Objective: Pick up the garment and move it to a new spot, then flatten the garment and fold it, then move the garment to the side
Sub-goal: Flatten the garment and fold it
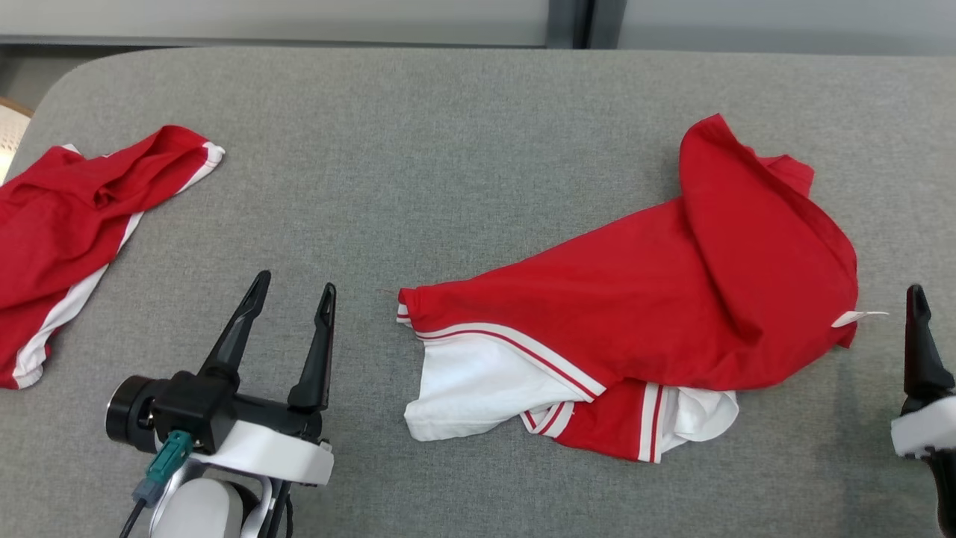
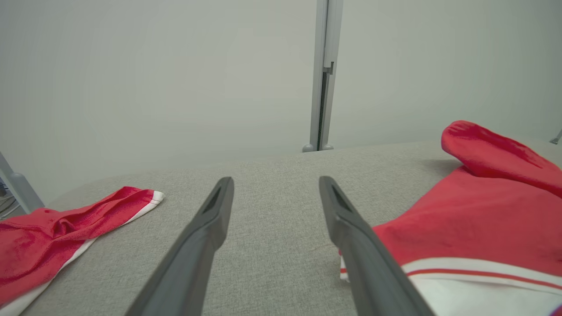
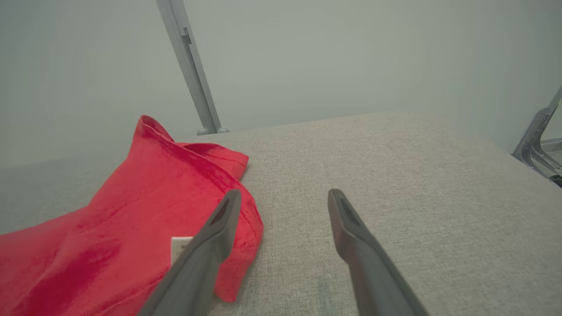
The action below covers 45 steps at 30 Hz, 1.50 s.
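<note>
A red garment (image 1: 672, 299) with white panels and red-and-white striped trim lies crumpled right of centre on the grey padded table (image 1: 448, 149). My left gripper (image 1: 295, 284) hovers open just left of its white hem, holding nothing. The left wrist view has that gripper (image 2: 275, 182) over bare cloth, the garment (image 2: 474, 210) to its right. At the right edge of the head view, one finger (image 1: 920, 336) of my right gripper stands beside the garment's small white tag (image 1: 859, 317). In the right wrist view my right gripper (image 3: 284, 195) is open and empty, its left finger over the garment's edge (image 3: 145, 210).
A second red garment with a white side stripe (image 1: 67, 224) lies bunched at the table's far left edge, also seen in the left wrist view (image 2: 52, 228). Bare grey surface spans the middle and back. A pale wall with a grey post (image 2: 322, 74) stands behind.
</note>
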Motion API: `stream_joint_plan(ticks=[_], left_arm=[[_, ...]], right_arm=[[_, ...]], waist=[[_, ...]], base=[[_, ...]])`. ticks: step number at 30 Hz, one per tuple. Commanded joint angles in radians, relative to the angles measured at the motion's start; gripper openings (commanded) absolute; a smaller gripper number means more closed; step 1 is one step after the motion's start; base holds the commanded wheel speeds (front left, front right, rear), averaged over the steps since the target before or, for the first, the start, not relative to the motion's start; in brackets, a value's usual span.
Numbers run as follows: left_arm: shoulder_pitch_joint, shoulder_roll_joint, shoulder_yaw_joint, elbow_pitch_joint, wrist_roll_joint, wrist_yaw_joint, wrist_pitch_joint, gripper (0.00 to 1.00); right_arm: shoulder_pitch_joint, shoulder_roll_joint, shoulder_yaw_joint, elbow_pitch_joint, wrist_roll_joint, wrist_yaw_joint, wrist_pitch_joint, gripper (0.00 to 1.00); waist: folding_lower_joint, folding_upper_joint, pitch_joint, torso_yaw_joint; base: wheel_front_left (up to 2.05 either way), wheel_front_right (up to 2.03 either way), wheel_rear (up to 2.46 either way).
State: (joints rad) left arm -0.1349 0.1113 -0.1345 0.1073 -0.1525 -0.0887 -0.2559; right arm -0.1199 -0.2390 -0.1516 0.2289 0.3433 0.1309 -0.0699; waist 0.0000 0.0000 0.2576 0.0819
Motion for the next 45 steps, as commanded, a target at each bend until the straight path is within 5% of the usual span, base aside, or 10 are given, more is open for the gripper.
stream_joint_plan(ticks=[1,12,13,14,15,23,28,36,38,45], left_arm=[[-0.017,0.002,-0.001,0.0,0.0,-0.006,-0.001,1.0],[-0.105,-0.012,-0.038,0.05,-0.014,-0.018,-0.009,1.0],[-0.108,-0.013,-0.041,0.054,-0.015,-0.02,-0.01,1.0],[-0.11,-0.013,-0.042,0.058,-0.015,-0.021,-0.01,1.0],[-0.112,-0.014,-0.043,0.059,-0.015,-0.021,-0.009,1.0],[-0.099,-0.021,-0.028,0.054,-0.01,-0.023,-0.01,1.0],[-0.085,-0.021,-0.02,0.052,-0.006,-0.026,-0.01,1.0],[-0.09,-0.017,-0.02,0.056,0.0,-0.031,-0.009,1.0],[-0.096,-0.017,-0.023,0.059,-0.001,-0.033,-0.009,1.0],[-0.065,-0.009,-0.014,0.077,-0.004,-0.035,-0.009,1.0]], right_arm=[[-0.022,-0.009,0.004,0.009,0.006,0.0,0.006,1.0],[-0.25,-0.134,0.176,0.241,0.077,0.0,0.163,1.0],[-0.259,-0.141,0.185,0.256,0.088,0.0,0.172,0.45],[-0.262,-0.145,0.188,0.267,0.099,0.0,0.174,0.05],[-0.26,-0.148,0.192,0.272,0.107,0.0,0.172,0.0],[-0.175,-0.15,0.161,0.201,0.143,0.0,0.074,0.0],[-0.072,-0.154,0.054,0.087,0.121,0.0,0.046,0.0],[0.056,-0.048,-0.107,-0.056,0.043,0.0,0.157,0.0],[0.054,-0.018,-0.119,-0.046,0.025,0.0,0.157,1.0],[0.066,0.062,-0.174,-0.084,-0.082,0.0,-0.007,1.0]], waist=[[0.0,0.0,0.032,0.015],[0.0,0.0,0.1,0.054],[0.0,0.0,0.101,0.056],[0.0,0.0,0.099,0.058],[0.0,0.0,0.097,0.06],[0.0,0.0,0.075,0.04],[0.0,0.0,0.06,0.023],[0.0,0.0,0.056,0.017],[0.0,0.0,0.057,0.019],[0.0,0.0,0.019,0.022]], base=[[0.0,0.0,0.0],[0.0,0.0,0.0],[0.0,0.0,0.0],[0.0,0.0,0.0],[0.0,0.0,0.0],[0.0,0.0,0.0],[0.0,0.0,0.0],[0.0,0.0,0.0],[0.0,0.0,0.0],[0.0,0.0,0.0]])
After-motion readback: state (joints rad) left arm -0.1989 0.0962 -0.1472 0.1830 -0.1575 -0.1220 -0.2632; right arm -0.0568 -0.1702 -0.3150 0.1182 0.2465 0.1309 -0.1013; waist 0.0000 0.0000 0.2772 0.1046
